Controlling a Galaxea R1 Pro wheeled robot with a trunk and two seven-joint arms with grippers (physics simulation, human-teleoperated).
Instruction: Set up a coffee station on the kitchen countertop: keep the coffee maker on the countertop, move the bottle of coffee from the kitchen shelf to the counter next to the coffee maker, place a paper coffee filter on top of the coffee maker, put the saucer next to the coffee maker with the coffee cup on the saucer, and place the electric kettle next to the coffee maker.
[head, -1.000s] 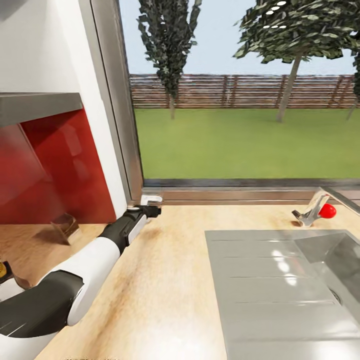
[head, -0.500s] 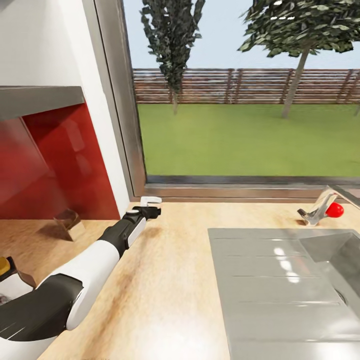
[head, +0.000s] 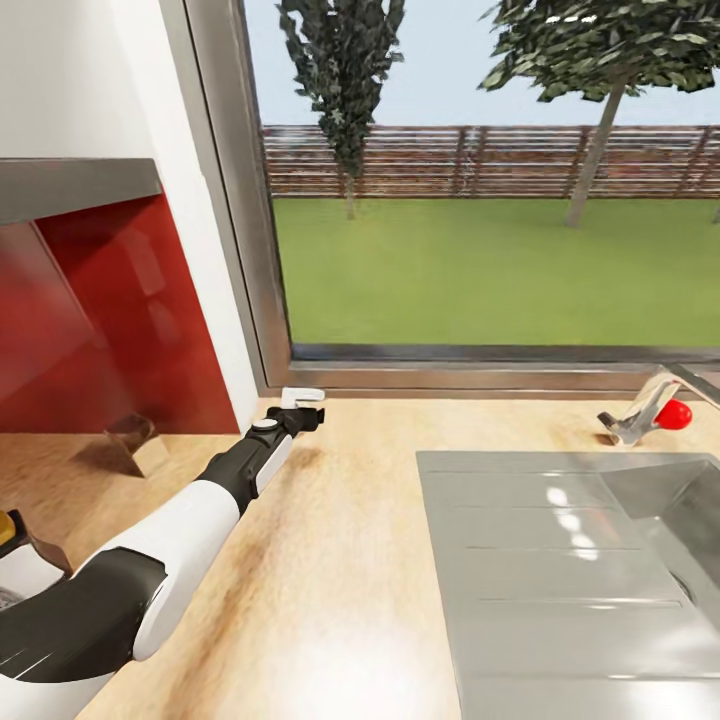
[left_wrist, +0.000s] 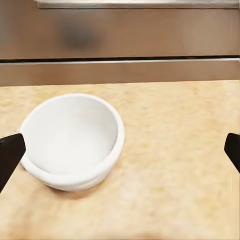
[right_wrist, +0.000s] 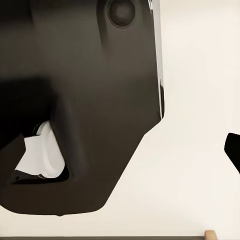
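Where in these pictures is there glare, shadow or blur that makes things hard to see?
Head view: white glare patches lie on the steel sink, and soft reflections on the red backsplash. Left wrist view: the coffee cup is sharp with a faint shadow beneath, while the window frame behind is blurred. Right wrist view: a dark, close robot part is soft-edged.

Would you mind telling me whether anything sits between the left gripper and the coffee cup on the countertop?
Nothing visible does. In the left wrist view the coffee cup sits upright on bare kitchen countertop just ahead of the open left gripper, offset toward one finger. In the head view the gripper reaches it near the window frame.
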